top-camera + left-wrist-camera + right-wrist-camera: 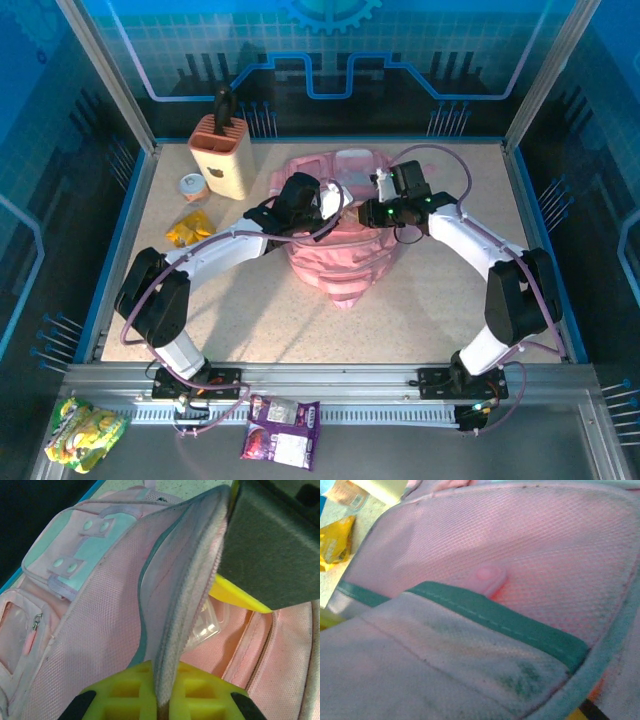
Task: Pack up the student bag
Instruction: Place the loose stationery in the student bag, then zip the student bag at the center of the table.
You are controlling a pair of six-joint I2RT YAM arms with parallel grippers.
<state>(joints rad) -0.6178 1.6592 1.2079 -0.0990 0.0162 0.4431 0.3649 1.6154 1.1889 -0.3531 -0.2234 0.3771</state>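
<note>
L gripper pinches bag flap; R gripper state can't tell; pull flap up & out, firm pinch, so mouth gapes.

Backpack hogs the middle of the table, with the left arm and right arm reaching in over it. Far left's cramped too: knife block, jar, yellow packet. Near strip and right side are wide open.

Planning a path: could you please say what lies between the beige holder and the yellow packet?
Top view: a small round jar stands between the beige holder and the yellow packet.
</note>
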